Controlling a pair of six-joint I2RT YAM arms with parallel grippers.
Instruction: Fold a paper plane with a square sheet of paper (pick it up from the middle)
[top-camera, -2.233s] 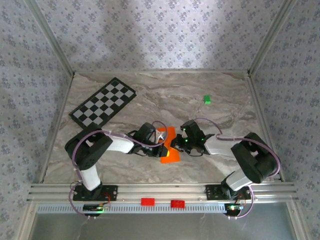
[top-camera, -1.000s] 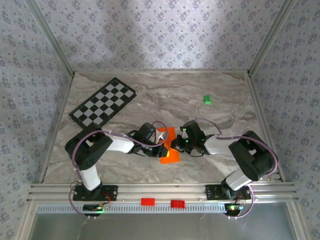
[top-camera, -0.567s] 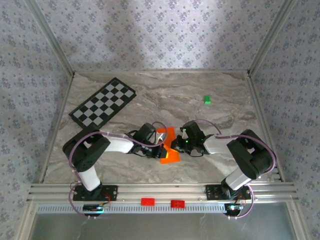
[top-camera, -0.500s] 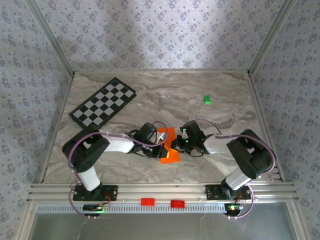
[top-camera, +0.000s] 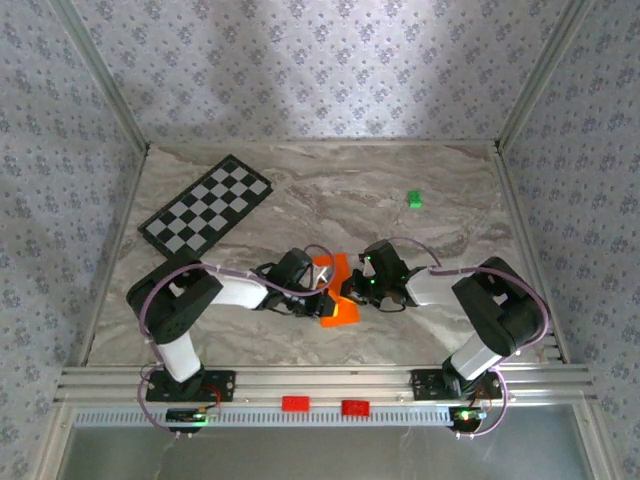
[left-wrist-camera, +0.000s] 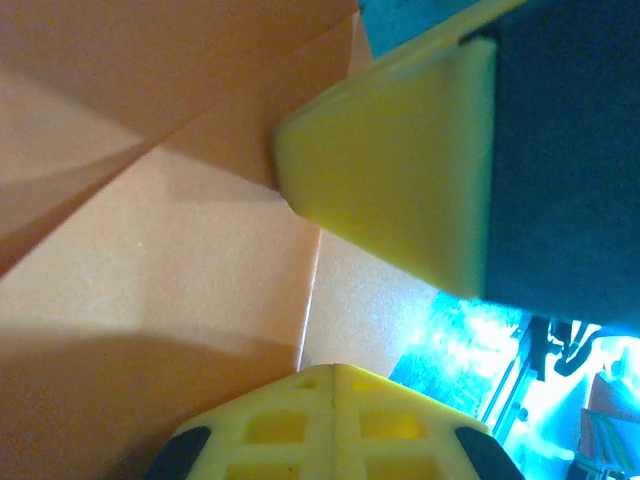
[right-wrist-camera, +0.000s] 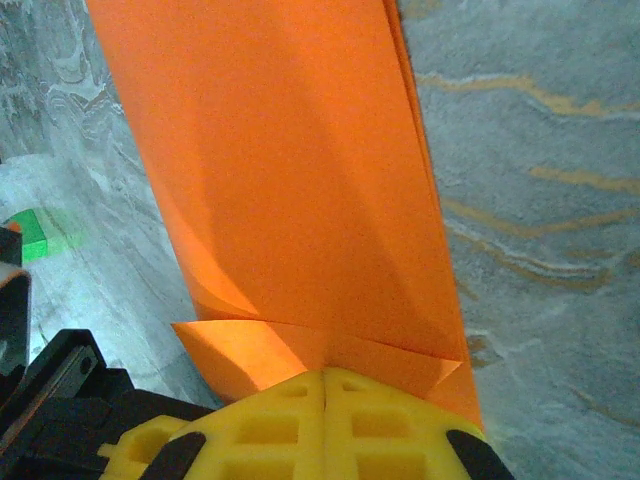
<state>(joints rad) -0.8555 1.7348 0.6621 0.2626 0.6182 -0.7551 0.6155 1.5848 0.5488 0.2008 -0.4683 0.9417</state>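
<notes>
Two arms are reaching in toward each other over the near middle of the marble table (top-camera: 440, 180). Between their wrists the orange paper (top-camera: 340, 312) is lying partly folded, with one part spreading nearer and another showing just beyond the wrists.

Coming in from the left, the left gripper (top-camera: 323, 294) is sitting right over the paper. In its wrist view the left gripper (left-wrist-camera: 333, 372) is showing both yellow fingers pressed together with only a seam between them, and their tips are resting at the orange paper (left-wrist-camera: 150, 300), where a crease is running away from them. Whether a layer is nipped between the pads I cannot tell. Another yellow wedge (left-wrist-camera: 400, 180) on a dark body is touching the paper at the upper right of that view.

Coming in from the right, the right gripper (top-camera: 352, 289) is meeting the paper's right edge. Its own camera is showing the right gripper (right-wrist-camera: 324, 375) closed just as tightly. The orange paper (right-wrist-camera: 290, 170) is stretching away from the tips as a long flat strip on the marble, and a small folded flap is lying right at the fingertips.

Farther off, a checkered board (top-camera: 207, 206) is lying at the far left, well apart from the paper, and a tiny green block (top-camera: 414, 199) is sitting at the far right.
</notes>
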